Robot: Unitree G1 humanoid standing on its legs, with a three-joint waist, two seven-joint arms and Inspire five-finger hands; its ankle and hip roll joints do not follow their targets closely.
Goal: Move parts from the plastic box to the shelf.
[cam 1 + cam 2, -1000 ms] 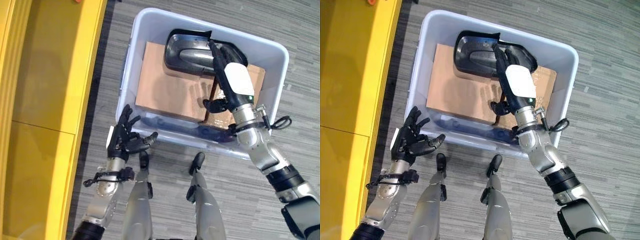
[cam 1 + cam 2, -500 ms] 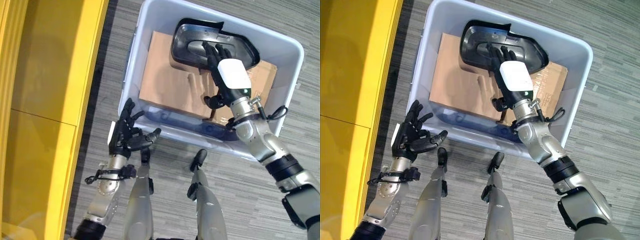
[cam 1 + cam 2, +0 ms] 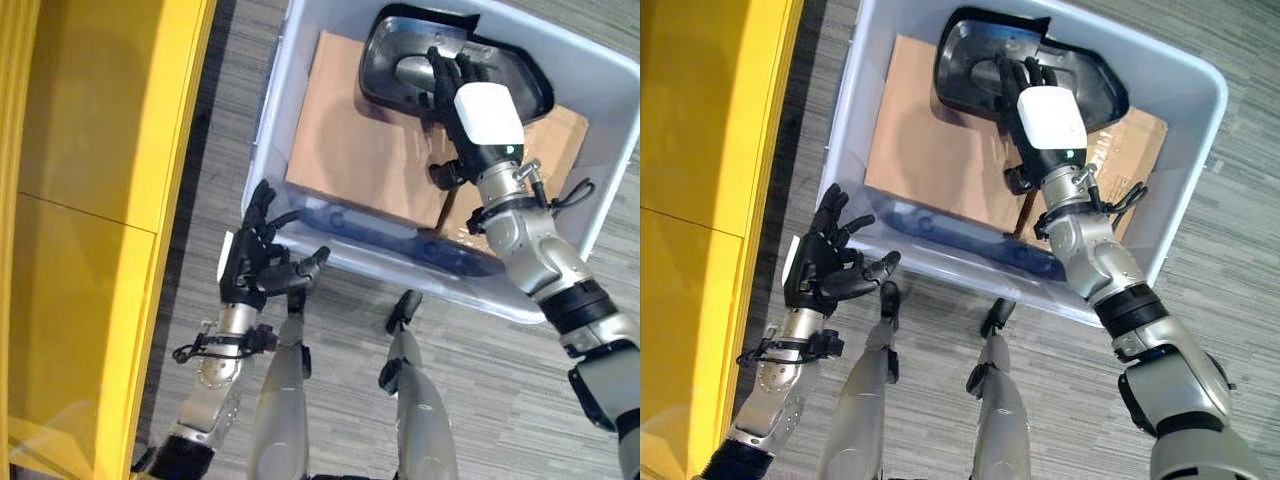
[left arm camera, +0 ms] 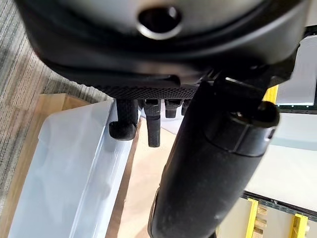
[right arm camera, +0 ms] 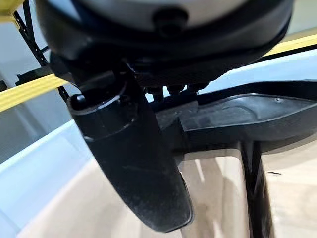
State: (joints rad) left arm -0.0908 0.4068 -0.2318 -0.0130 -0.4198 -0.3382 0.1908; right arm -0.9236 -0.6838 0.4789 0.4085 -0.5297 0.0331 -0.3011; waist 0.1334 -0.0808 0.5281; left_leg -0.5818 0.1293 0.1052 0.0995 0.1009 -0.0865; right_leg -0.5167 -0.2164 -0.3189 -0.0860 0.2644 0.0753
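On grey striped carpet (image 3: 520, 400) beside a yellow shelf unit (image 3: 90, 200), a translucent white plastic box (image 3: 1185, 190) is sitting with brown cardboard boxes inside it. A black moulded plastic part (image 3: 985, 60) is lying on the cardboard at the far end of the box. I am reaching my right hand (image 3: 1045, 115) in, fingers laid over the part; I cannot tell whether they are gripping it. My left hand (image 3: 255, 265) is hovering just outside the box's near wall, fingers spread wide, holding nothing.
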